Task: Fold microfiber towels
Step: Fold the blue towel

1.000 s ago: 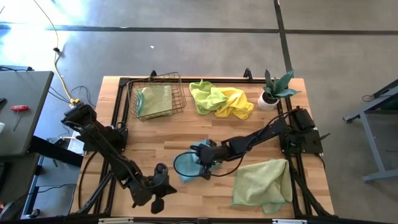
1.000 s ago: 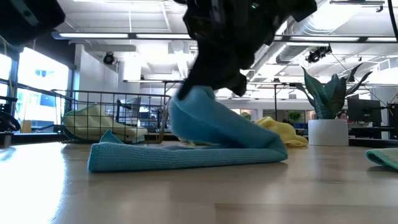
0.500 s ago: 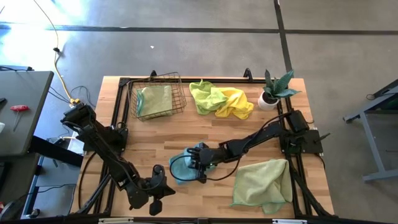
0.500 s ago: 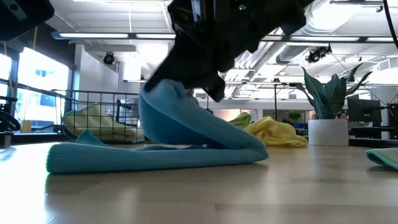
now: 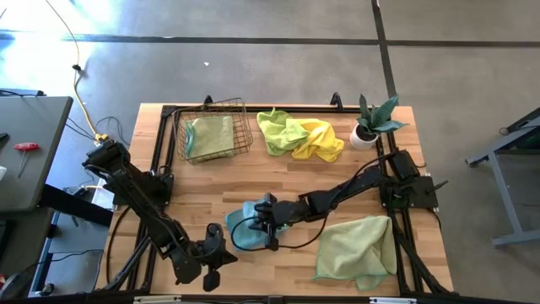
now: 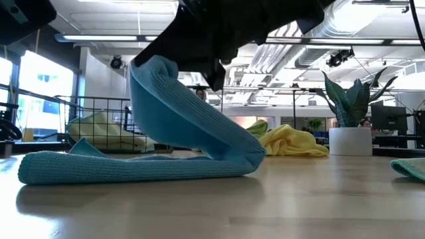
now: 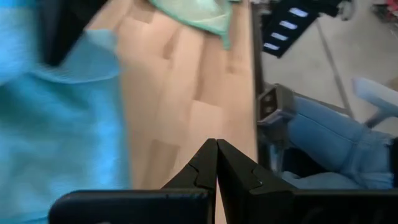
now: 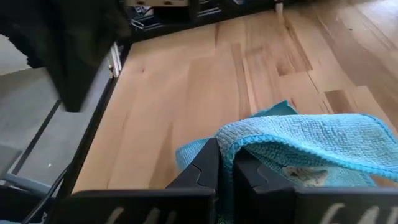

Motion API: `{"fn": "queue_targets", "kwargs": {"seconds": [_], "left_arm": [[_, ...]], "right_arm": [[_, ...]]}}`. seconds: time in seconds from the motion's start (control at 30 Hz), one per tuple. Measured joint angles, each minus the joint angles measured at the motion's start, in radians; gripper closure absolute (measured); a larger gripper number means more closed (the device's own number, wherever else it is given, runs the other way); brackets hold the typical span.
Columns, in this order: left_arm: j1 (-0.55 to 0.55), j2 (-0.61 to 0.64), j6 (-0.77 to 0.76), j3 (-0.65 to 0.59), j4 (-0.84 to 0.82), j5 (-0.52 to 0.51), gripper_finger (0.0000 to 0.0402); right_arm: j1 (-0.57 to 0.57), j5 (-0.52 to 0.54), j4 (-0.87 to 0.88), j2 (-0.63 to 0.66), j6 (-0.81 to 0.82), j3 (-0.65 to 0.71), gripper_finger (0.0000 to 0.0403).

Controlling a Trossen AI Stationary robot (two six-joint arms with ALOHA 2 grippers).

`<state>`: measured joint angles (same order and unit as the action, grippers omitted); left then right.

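Note:
A light blue towel point(image 5: 239, 234) lies near the table's middle front, partly doubled over itself. My right gripper point(image 5: 256, 221) reaches in from the right and is shut on the towel's raised part point(image 6: 154, 70). My left gripper point(image 5: 226, 255) is shut with nothing between its fingers, just off the towel's near-left side. In the left wrist view its fingers point(image 7: 216, 152) hang over bare wood beside the blue towel point(image 7: 56, 106). A sage green towel point(image 5: 356, 247) lies spread at the near right. Lime green and yellow towels point(image 5: 299, 135) lie heaped at the far middle. My right gripper pinches an edge of the blue towel point(image 8: 245, 142) between its two fingers; one layer or several, I cannot tell. The fingers come from the table's right, slanting down. The held part is lifted, and the cloth slopes down to a fold point(image 6: 247, 159) on the table, with the lower layer point(image 6: 99, 169) lying flat.
A wire basket point(image 5: 213, 131) with a pale green cloth in it stands at the far left. A potted plant point(image 5: 371, 125) stands at the far right. A black frame point(image 5: 169, 148) runs round the table. Bare wood shows left of the blue towel.
My right gripper has gone toward the table's left edge and up a little, tipping at the wrist, still shut on the blue towel. The held edge has been carried over the lower layer, and the whole towel, its fold included, has slid left along the table.

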<state>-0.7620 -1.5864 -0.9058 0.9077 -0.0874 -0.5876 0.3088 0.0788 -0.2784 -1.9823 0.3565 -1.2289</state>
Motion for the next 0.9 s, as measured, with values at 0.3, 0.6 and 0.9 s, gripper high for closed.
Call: {"fn": "queue_targets", "kwargs": {"seconds": [0.3, 0.6, 0.9], "left_arm": [[0.0, -0.001, -0.113, 0.0, -0.151, -0.068, 0.0401], [0.0, -0.001, -0.121, 0.0, -0.157, -0.07, 0.0401], [0.0, -0.001, -0.113, 0.0, -0.159, -0.077, 0.0402]], "right_arm": [[0.0, 0.056, -0.065, -0.064, 0.029, 0.0, 0.0403], [-0.001, 0.047, -0.167, -0.114, 0.036, 0.0, 0.0402], [0.005, 0.044, -0.15, -0.115, 0.03, 0.0, 0.0378]]}}
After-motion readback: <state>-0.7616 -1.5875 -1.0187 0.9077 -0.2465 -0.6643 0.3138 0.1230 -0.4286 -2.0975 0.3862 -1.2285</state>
